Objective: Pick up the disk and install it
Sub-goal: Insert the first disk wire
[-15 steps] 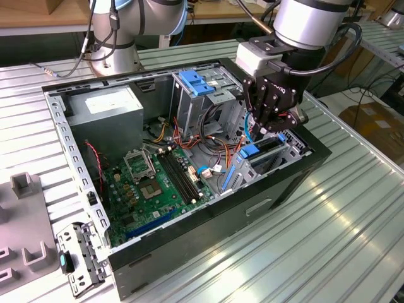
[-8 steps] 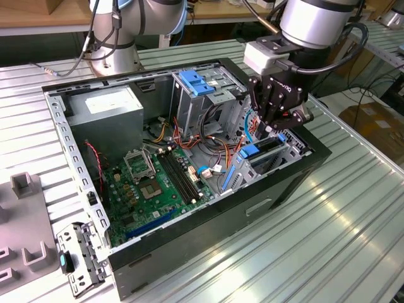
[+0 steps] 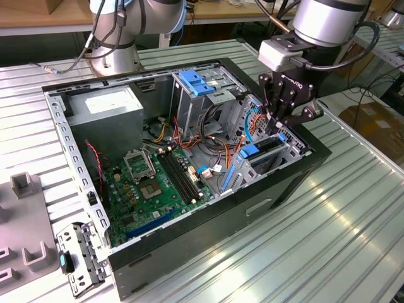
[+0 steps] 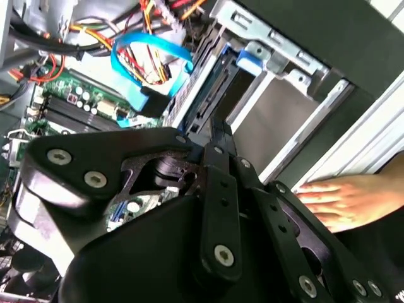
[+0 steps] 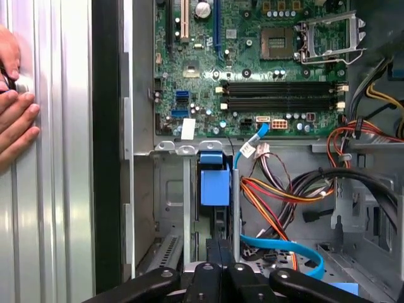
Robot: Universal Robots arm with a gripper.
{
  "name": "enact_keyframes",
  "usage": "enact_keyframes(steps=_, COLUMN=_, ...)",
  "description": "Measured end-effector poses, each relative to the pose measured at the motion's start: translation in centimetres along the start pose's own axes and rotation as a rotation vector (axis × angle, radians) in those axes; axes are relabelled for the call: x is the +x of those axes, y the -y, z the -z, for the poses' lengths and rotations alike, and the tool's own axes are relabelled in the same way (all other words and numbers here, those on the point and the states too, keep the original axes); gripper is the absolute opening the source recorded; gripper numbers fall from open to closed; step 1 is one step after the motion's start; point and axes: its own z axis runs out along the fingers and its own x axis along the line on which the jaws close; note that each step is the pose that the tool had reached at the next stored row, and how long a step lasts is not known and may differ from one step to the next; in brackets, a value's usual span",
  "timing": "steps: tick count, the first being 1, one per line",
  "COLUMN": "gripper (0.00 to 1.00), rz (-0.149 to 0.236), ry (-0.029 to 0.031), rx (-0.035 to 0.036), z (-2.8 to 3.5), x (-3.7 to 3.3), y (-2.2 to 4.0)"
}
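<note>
1. Fingers [image 3: 276, 122] of the gripper [image 3: 278, 130], two in number, are drawn together with no gap to be seen in the exterior view. Their tips are at the top edge of the one disk [image 3: 262, 150]. The disk stands on edge in the drive cage at the exterior view's right end of the open computer case [image 3: 265, 202]. One green motherboard [image 3: 158, 183] and one grey power supply [image 3: 104, 113] also sit in the case.
2. In the second wrist view the two fingers [image 4: 222, 142] lie pressed side by side, pointing into the bay that holds the disk [image 4: 214, 85]. Whether they pinch anything cannot be told. One blue flat cable [image 4: 151, 63] loops just beside the bay. One person's hand [image 4: 341, 199] rests outside the case.
3. In the first wrist view the closed gripper [image 5: 219, 247] meets the disk [image 5: 218, 222] just behind one of its two blue tabs [image 5: 214, 186]. One CPU socket [image 5: 328, 41] shows on the motherboard, and the hand [image 5: 16, 123] lies on the ribbed table [image 5: 57, 202].
</note>
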Motion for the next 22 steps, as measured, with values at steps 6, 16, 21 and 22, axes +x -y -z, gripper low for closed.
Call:
enact_keyframes(steps=6, gripper=0.11, rz=0.102, ry=0.0018, rx=0.0065, z=0.08, x=0.01, y=0.18)
enact_keyframes(steps=16, gripper=0.11, rz=0.138, ry=0.0036, rx=-0.0086, z=0.14, x=-0.28, y=1.82)
enact_keyframes(steps=21, gripper=0.11, rz=0.214, ry=0.0065, rx=-0.0037, z=0.13, x=-0.29, y=1.96)
enact_keyframes(steps=22, gripper=0.11, rz=0.236, ry=0.0068, rx=-0.0022, z=0.14, x=-0.28, y=2.1)
